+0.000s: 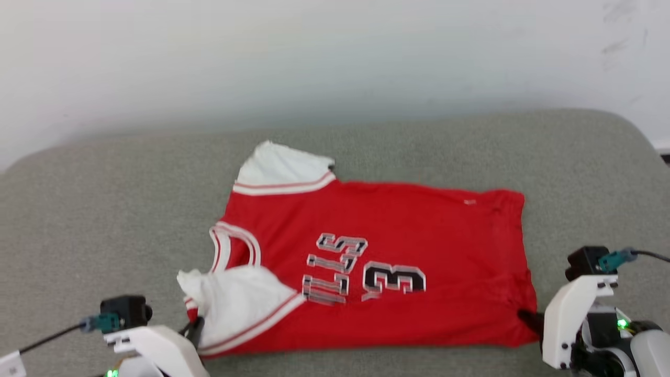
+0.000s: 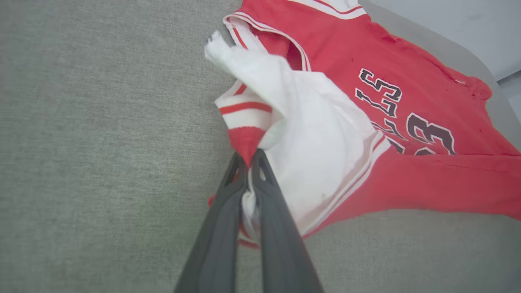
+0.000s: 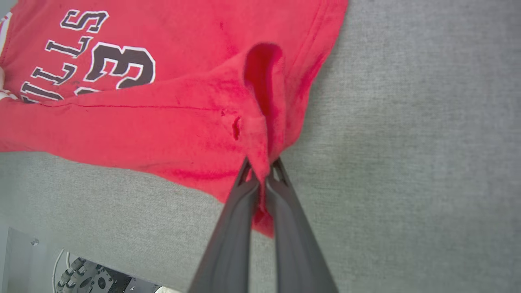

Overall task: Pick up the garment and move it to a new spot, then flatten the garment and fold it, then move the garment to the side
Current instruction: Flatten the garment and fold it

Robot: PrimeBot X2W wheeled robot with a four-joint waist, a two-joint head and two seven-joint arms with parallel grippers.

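Red garment bears black lettering and 3.

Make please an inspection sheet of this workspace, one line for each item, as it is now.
Surface: grey-green woven fabric pad with rounded corners.
Job's things: red jersey T-shirt with white sleeves and black lettering, spread front up, near sleeve folded over the chest.
Clutter: nothing seen.
Pincers: left pincer shut on the shirt's near edge by the white sleeve; right pincer shut on its near hem corner.
Cables: black cable with teal plug at the left wrist camera; second black cable at the right.
Surroundings: pale wall behind the pad.
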